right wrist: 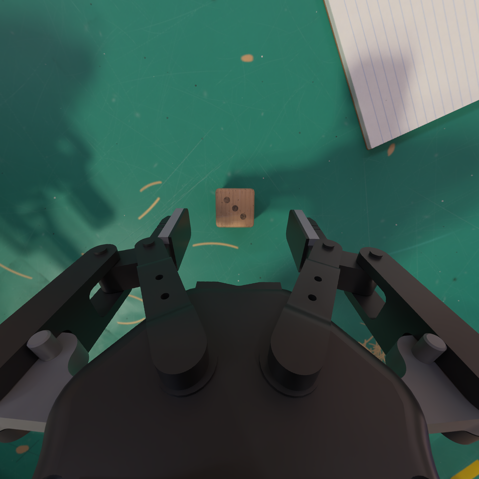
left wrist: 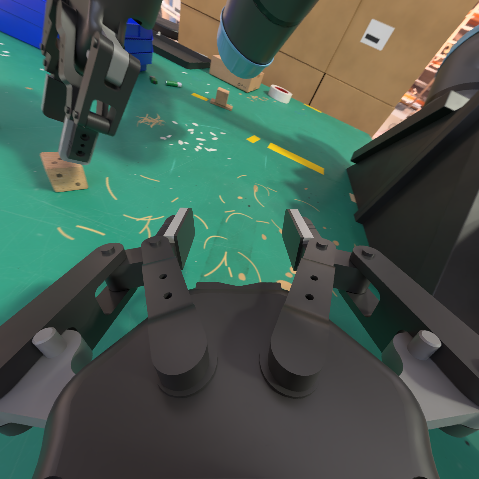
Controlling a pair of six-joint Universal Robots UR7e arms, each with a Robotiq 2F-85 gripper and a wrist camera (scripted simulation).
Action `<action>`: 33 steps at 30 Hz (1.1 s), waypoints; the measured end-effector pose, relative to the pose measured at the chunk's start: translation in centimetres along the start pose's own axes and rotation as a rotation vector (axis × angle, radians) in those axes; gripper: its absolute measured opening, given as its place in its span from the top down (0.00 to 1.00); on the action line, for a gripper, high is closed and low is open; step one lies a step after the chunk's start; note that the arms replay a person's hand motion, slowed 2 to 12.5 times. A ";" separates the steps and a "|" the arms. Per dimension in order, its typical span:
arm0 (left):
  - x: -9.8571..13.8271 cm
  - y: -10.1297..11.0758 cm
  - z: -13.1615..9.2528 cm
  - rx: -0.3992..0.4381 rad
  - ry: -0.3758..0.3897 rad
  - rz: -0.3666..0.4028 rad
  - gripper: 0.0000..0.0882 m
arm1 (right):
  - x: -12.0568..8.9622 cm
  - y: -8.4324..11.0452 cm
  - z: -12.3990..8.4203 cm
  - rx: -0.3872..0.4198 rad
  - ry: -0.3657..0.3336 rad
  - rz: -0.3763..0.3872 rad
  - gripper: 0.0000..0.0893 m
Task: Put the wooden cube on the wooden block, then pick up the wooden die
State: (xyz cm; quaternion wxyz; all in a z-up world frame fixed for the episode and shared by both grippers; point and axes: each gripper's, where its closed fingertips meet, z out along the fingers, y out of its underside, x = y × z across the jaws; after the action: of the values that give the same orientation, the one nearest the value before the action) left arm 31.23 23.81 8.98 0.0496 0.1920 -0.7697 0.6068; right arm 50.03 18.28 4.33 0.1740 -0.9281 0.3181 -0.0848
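The wooden die lies on the green mat with three pips up. My right gripper is open and hangs straight above it, with the die showing in the gap between the fingers. In the left wrist view the die sits at the left, under the right gripper, whose tips reach its top edge. Far back, the wooden cube stands on the flat wooden block. My left gripper is open and empty, low over the mat, well away from both.
A lined notepad lies beyond the die at the upper right. Cardboard boxes, a tape roll, a green marker and blue bins line the back. A black stand is at the right.
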 end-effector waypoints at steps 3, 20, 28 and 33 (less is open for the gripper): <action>-0.8 0.0 -0.2 -0.010 -0.055 0.013 0.30 | -0.2 -0.1 1.0 -0.012 0.006 0.006 0.28; -3.3 -0.4 -1.4 0.010 -0.248 0.044 0.28 | -0.2 0.3 3.2 -0.061 0.041 -0.013 0.51; -5.1 0.0 -2.0 -0.010 -0.384 0.018 0.29 | -0.3 0.2 3.2 -0.054 0.033 -0.032 0.65; -6.3 0.3 -2.3 -0.022 -0.463 -0.008 0.30 | -0.3 0.2 3.2 -0.048 0.031 -0.038 0.65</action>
State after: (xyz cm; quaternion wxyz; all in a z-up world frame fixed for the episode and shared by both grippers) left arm 36.55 27.56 7.38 -0.1238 0.3286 -0.7665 0.5377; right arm 50.56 19.13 1.30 0.1452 -0.9365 0.3049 -0.0947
